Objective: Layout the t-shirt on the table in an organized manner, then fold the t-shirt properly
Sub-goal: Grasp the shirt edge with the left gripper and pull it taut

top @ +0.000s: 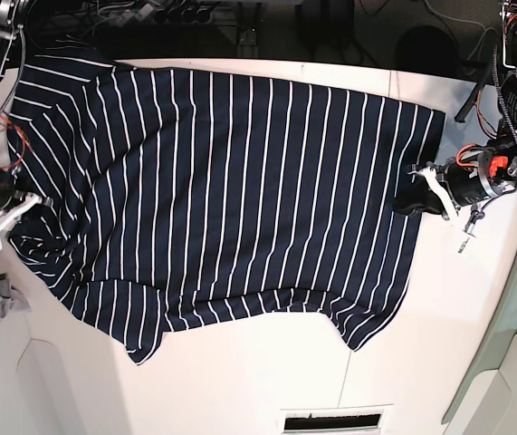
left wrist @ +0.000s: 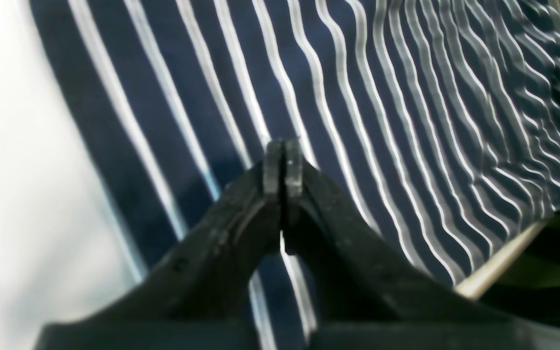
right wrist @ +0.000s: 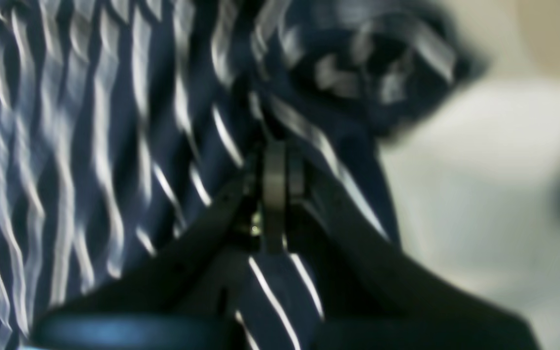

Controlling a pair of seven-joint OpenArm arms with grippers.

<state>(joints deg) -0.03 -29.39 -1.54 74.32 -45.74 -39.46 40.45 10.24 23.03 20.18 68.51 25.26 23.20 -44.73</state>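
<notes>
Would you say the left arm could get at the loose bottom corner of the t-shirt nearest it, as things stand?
Probably yes: that corner of the t-shirt lies flat on bare table, nothing between it and the left gripper, whose fingers are shut at the shirt's edge.

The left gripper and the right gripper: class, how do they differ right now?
1. The left gripper sits at the t-shirt's smooth, flat edge; the right gripper sits by bunched, rumpled fabric.
2. The left wrist view is sharp; the right wrist view is blurred.
Both are shut.
</notes>
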